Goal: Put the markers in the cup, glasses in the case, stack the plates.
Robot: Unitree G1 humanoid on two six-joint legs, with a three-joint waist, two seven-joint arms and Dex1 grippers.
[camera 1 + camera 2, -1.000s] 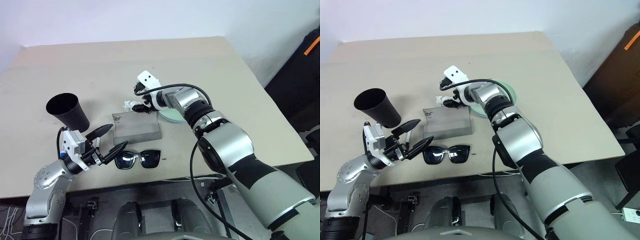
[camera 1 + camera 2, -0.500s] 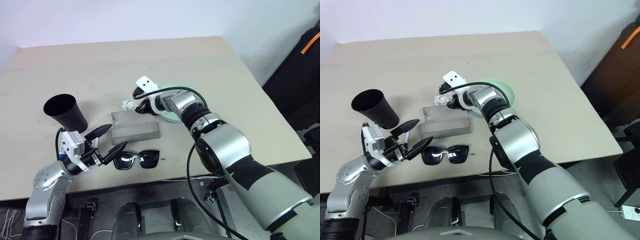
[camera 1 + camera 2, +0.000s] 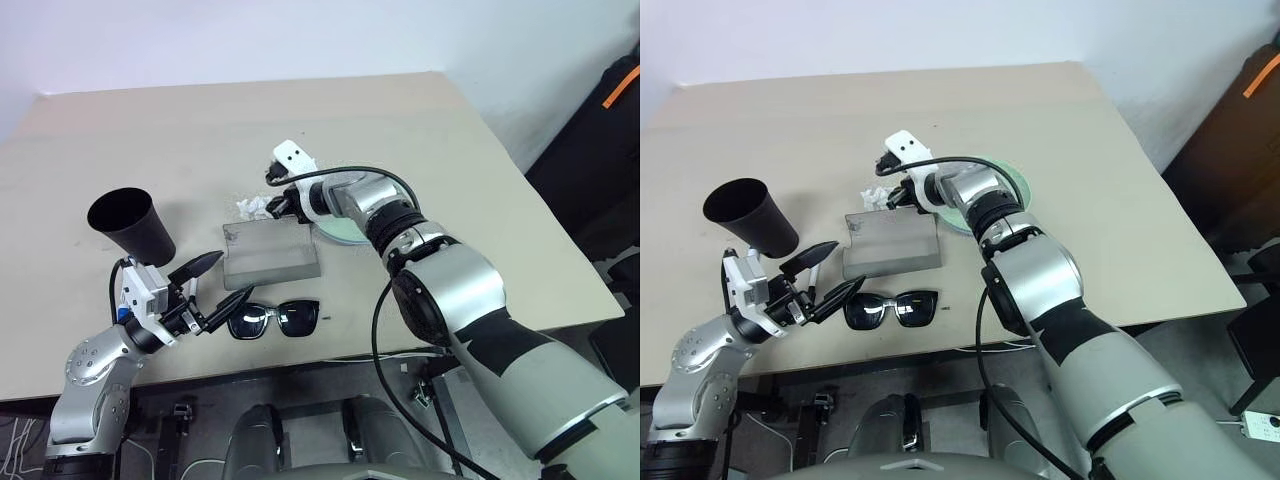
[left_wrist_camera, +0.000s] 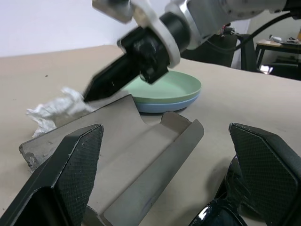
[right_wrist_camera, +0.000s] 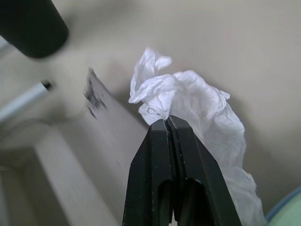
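My right gripper is shut on a crumpled white tissue, pinching it just off the far corner of the grey case. The case lies open-mouthed in mid-table. Black glasses lie folded in front of it, near the table edge. My left gripper stands open just left of the glasses, holding nothing. The black cup stands upright to the left. The mint plate sits stacked on the blue plate, right of the case. A blurred white stick with a dark tip may be one of the markers; I cannot tell.
The beige table has bare room at the back and on the right. Its front edge runs close in front of the glasses. A dark cabinet with an orange strip stands off the right side.
The right gripper has gone from open beside the tissue to shut on it, and the tissue sits slightly further left. The left gripper has kept still and open.
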